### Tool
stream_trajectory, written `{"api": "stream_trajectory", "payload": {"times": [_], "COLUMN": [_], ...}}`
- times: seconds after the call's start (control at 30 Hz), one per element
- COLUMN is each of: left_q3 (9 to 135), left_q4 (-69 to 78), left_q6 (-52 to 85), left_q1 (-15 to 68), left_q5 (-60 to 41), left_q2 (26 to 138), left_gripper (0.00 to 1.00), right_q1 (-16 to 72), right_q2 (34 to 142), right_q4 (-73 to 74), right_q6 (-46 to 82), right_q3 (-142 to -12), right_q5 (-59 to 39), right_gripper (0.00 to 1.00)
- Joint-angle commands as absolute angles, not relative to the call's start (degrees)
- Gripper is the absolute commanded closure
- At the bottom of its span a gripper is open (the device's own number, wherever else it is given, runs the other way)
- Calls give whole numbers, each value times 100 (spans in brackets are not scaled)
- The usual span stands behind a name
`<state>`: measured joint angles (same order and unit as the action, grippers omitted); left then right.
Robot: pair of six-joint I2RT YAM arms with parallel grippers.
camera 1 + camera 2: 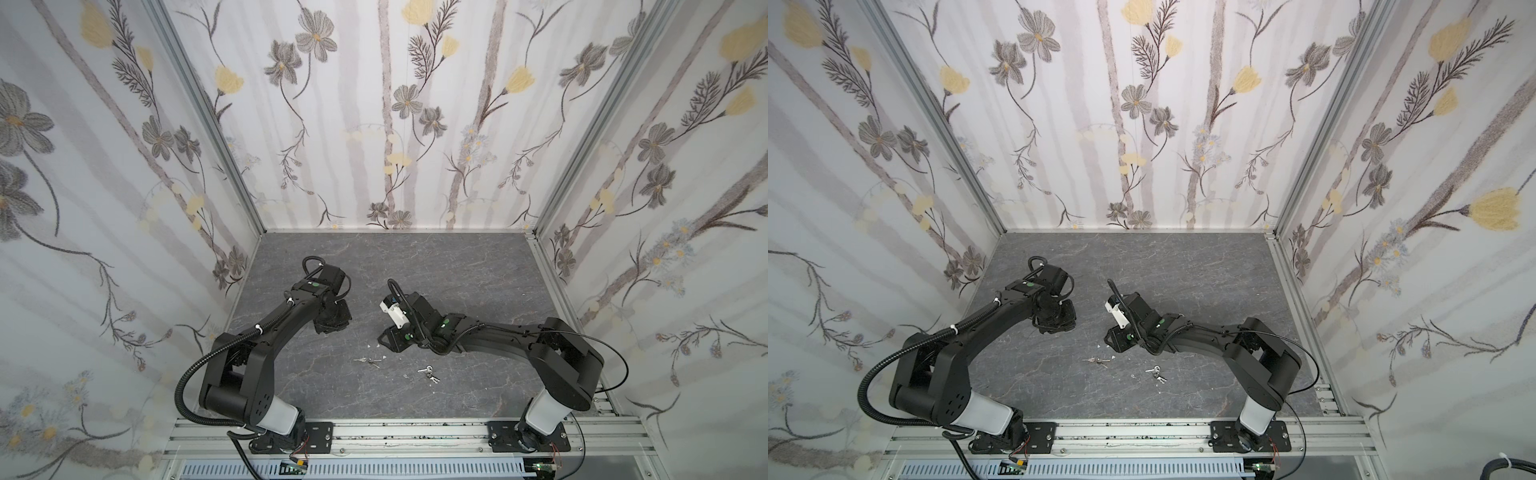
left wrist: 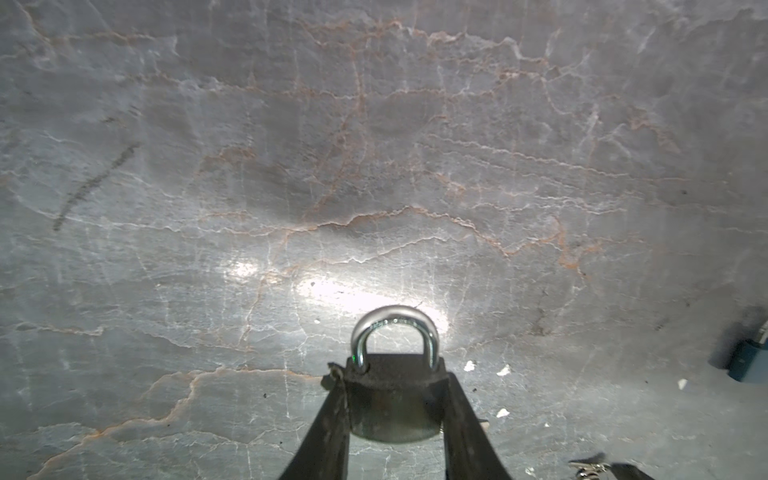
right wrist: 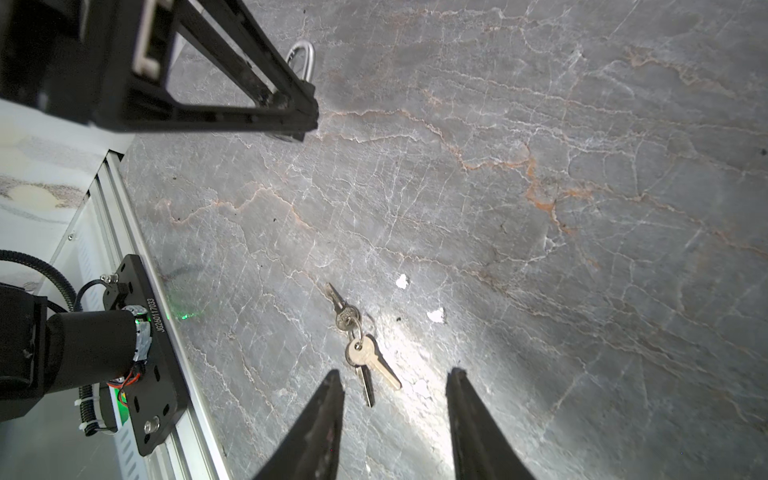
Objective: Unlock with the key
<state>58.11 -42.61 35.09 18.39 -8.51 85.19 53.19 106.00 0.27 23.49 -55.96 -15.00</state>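
Observation:
A dark padlock (image 2: 395, 403) with a silver shackle (image 2: 394, 332) sits between the fingers of my left gripper (image 2: 392, 380), which is shut on its body just above the grey marble table. In the right wrist view only the padlock's shackle (image 3: 301, 54) shows, past the left fingers (image 3: 249, 83). A bunch of three keys (image 3: 363, 353) on a ring lies flat on the table. My right gripper (image 3: 395, 374) hangs open over it, with the keys just beyond and between its tips, touching neither. In both top views this bunch (image 1: 369, 360) (image 1: 1098, 360) lies near the right gripper (image 1: 384, 338).
A second bunch of keys (image 1: 428, 374) (image 1: 1156, 374) lies nearer the right arm's base. Small white flecks (image 3: 436, 316) dot the table by the keys. Flowered walls close in three sides. An aluminium rail (image 1: 415, 432) with both arm bases runs along the front.

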Motion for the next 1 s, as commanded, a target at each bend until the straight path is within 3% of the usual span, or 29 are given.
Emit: {"api": "stream_trajectory", "payload": {"times": [0.0,0.23,0.7,0.87,0.97], "left_q3": [5709,5827,6633,6646,6625], "left_q4": [-3827,-3861,-4366,-4342,-4361], "left_q6": [3599,3516,3246,3240,3233], "left_q1": [1803,1832,2362,2382,2382], "left_q5": [-1195,-1265,-390,-412,-439], "left_q2": [8300,8806,10409,10502,10405], "left_gripper": [72,70,63,40,31], "right_q1": [5311,5264,5273,5273,5282], "right_q2": [10473,10380,10450,10514,10534], "right_q4": [246,316,219,185,159], "right_q6": [2355,2452,2450,2425,2400], "right_q3": [-5505,-5345,-5348,-5410,-5449], "right_q5": [-1395,-1254,-1181,-1186,-1189], "right_gripper": [57,57,57,56,56]}}
